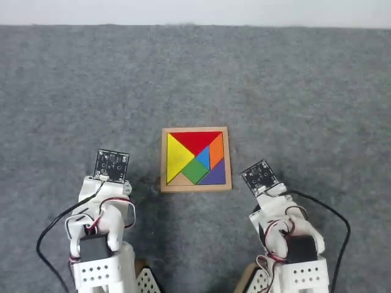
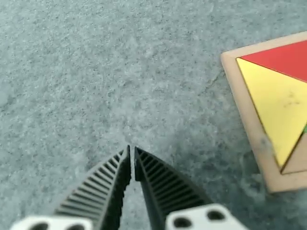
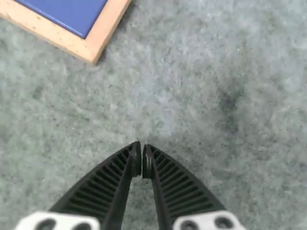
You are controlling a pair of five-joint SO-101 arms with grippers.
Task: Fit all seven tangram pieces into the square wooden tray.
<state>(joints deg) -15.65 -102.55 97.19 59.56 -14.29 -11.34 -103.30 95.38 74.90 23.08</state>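
The square wooden tray (image 1: 164,160) lies in the middle of the grey carpet with coloured tangram pieces inside: red (image 1: 197,140), yellow (image 1: 177,155), orange (image 1: 217,149), blue (image 1: 203,159), green (image 1: 195,171), purple (image 1: 215,177) and a tan piece (image 1: 178,179). The left arm (image 1: 104,207) rests left of the tray, the right arm (image 1: 278,213) to its right. My left gripper (image 2: 132,155) is shut and holds nothing, above bare carpet beside the tray's edge (image 2: 240,100). My right gripper (image 3: 142,148) is shut and holds nothing, a short way off the tray's corner (image 3: 91,48).
Grey carpet (image 1: 91,91) covers the table on every side of the tray. A pale wall strip (image 1: 195,12) runs along the far edge. Black cables (image 1: 330,213) trail from both arms near the front.
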